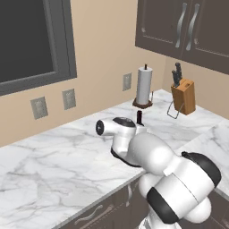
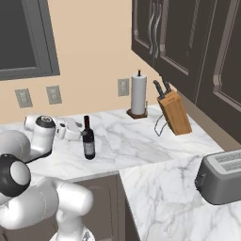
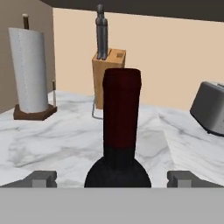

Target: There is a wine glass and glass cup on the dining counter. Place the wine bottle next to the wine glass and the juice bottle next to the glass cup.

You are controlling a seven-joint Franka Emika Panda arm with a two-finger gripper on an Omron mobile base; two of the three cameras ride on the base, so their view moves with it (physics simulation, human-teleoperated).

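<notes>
Wine bottle upright on the marble wall counter in the left base view, only its dark neck and reddish top showing above the white arm, in front of the paper towel roll. Knife block farther right of the roll, against the wall. Gripper hidden behind the arm's wrist here; jaw state not readable from this side.

Right base view: wine bottle standing on the counter, well forward and left of the paper towel roll. Gripper just left of the bottle at neck height, pointed toward it; contact cannot be told. Knife block right of the roll, toaster on the near right stretch of counter.

Hand view: wine bottle dead centre and close, neck and reddish top rising between the two fingertips, which stand spread wide on either side, clear of the glass. Gripper open, nothing clamped. Paper towel roll behind the bottle to the left, knife block directly behind, toaster at the right edge.
</notes>
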